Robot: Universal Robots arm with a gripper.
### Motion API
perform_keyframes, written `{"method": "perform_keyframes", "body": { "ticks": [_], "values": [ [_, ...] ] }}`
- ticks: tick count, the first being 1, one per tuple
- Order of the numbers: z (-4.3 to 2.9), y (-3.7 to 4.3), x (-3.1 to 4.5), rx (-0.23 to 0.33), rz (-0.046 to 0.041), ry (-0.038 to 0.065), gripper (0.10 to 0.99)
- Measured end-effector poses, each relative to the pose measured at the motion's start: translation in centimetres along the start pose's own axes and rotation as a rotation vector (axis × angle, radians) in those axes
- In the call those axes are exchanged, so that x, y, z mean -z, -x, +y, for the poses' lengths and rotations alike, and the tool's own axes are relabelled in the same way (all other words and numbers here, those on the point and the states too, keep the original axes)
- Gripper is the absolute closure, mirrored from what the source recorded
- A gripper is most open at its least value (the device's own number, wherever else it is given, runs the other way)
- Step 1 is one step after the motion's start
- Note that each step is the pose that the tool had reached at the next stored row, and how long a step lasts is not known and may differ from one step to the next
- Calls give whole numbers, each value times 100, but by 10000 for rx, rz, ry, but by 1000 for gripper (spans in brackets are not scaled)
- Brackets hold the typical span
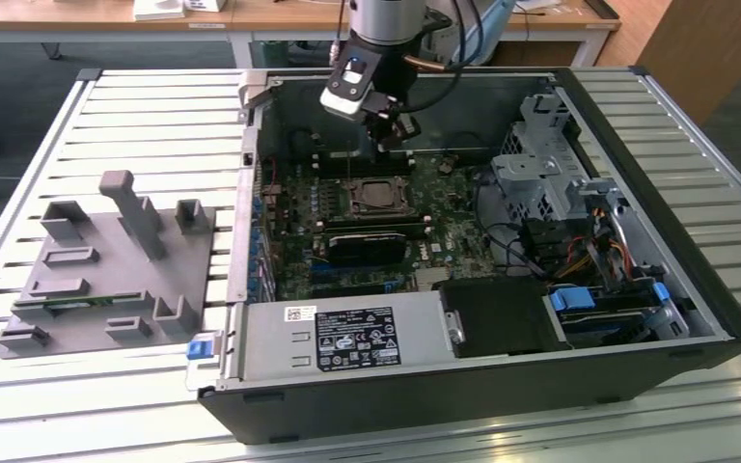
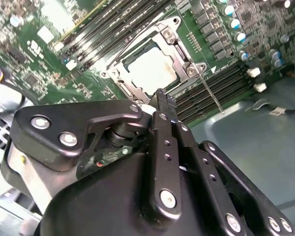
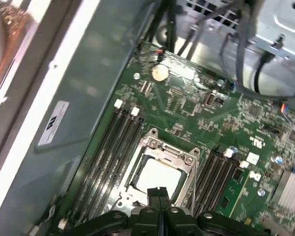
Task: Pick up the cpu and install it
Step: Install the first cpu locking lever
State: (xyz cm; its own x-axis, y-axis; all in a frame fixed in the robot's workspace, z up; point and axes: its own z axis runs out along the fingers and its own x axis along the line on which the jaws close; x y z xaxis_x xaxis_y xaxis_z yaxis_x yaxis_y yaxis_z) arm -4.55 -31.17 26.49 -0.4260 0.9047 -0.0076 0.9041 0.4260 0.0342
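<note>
Just below my wrist, my pincer (image 3: pixel 158 192) hangs with its two black fingers pressed together, nothing between them. Their tips sit over the near edge of the metal socket frame (image 3: pixel 163 150) on the green circuit board (image 3: pixel 206 123).

Inside that frame lies the cpu (image 3: pixel 158 177), flat, its pale silvery top facing up (in the second wrist view it (image 2: pixel 150 70) shows as a bright square within the frame, and I am not touching it). A thin metal lever (image 2: pixel 209 92) runs alongside the frame there. Rows of long dark memory slots (image 3: pixel 108 152) flank the socket on both sides, and further along the board a round coin battery (image 3: pixel 160 73) gleams.

Seen from the exterior view, my arm reaches down into the open computer case (image 1: pixel 679 289), which lies on its side on a slatted metal table (image 1: pixel 113 116). Toward that view's left, right beside the case, a grey holder tray (image 1: pixel 100 280) with upright posts rests on the slats.
</note>
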Motion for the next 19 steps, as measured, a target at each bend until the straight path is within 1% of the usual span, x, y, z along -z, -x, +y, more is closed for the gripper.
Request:
{"method": "perform_keyframes", "body": {
  "ticks": [2,15,19],
  "values": [
    [0,0,0,328,11,3,980],
    [1,0,-1,1797,62,14,980],
    [1,0,0,2372,81,18,980]
  ]
}}
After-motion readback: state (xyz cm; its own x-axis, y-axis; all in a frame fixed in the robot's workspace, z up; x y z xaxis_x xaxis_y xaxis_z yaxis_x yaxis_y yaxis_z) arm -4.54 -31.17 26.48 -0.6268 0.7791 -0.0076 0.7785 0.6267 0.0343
